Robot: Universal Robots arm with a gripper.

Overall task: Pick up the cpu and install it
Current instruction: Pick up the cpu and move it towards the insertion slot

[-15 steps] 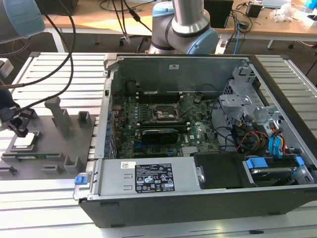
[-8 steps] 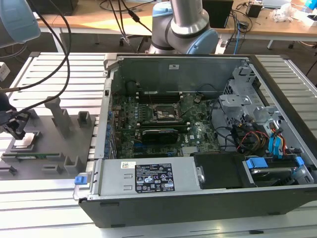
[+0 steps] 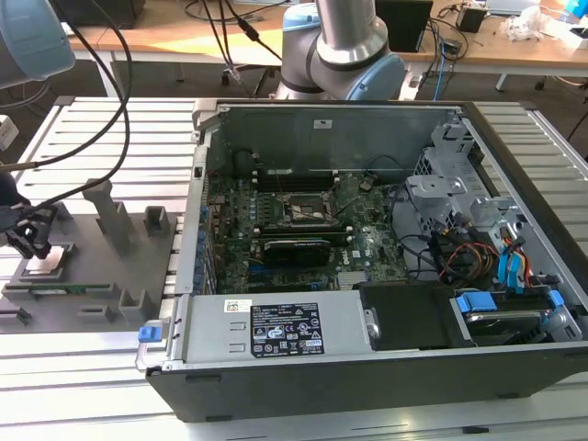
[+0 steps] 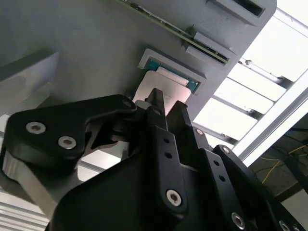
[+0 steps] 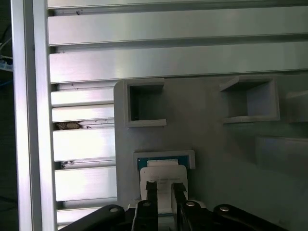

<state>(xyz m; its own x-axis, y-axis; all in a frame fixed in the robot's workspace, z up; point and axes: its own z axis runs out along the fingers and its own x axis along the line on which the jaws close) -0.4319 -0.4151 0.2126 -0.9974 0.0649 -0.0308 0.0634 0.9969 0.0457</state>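
1. Black gripper [image 4: 167,103] fingers stand slightly apart, pinching nothing
2. cpu [image 4: 150,86] lies directly under the gripper's tips, seated flat in a square recess of the grey fixture tray [image 4: 72,33]

No legible print anywhere.

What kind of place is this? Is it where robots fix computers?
Most likely a robotics lab or workshop. A robot arm stands behind an open computer case on a slotted metal table, and wooden desks with cables run along the back.
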